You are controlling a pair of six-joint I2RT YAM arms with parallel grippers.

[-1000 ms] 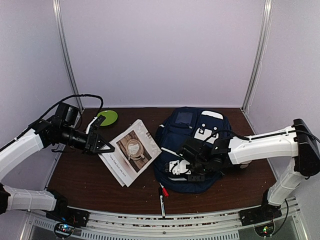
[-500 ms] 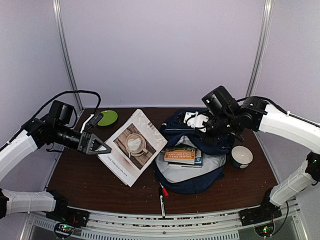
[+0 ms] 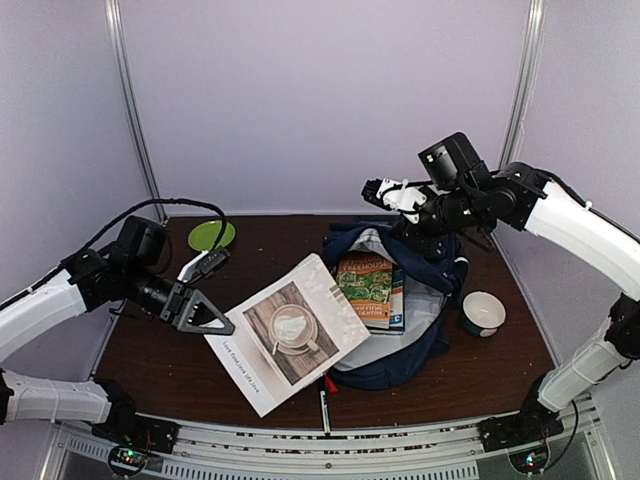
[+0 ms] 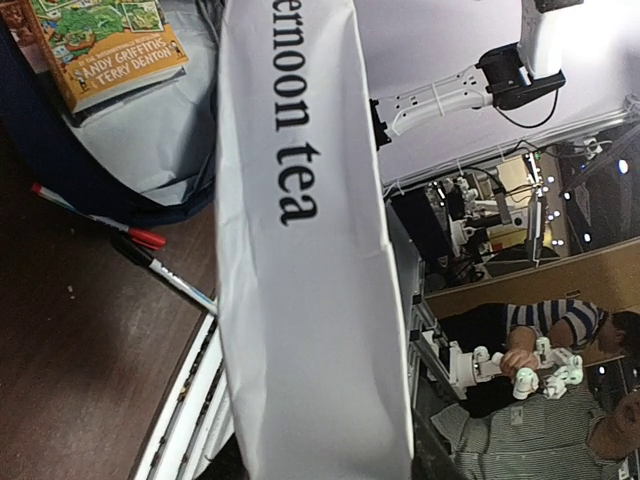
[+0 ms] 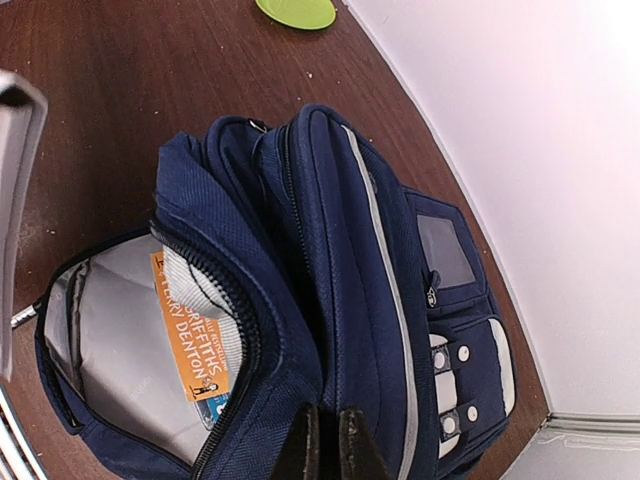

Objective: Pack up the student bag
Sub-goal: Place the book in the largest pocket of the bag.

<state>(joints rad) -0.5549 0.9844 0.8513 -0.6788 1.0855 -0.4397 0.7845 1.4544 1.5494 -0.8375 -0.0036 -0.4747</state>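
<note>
At the bench's (image 3: 150,370) 6 o'clock edge, two markers (image 3: 323,400) are seen. Toward 8 o'clock, a white magazine (image 3: 290,335) is gripped by the left hand (image 3: 208,318). Past centre, the student bag (image 3: 395,368) is laid open with a book (image 3: 366,285) inside, its raised flap pinched in the closed right hand (image 5: 320,440). A cup (image 3: 483,312) is set at 3 o'clock, a green plate (image 3: 212,235) at 10.
</note>
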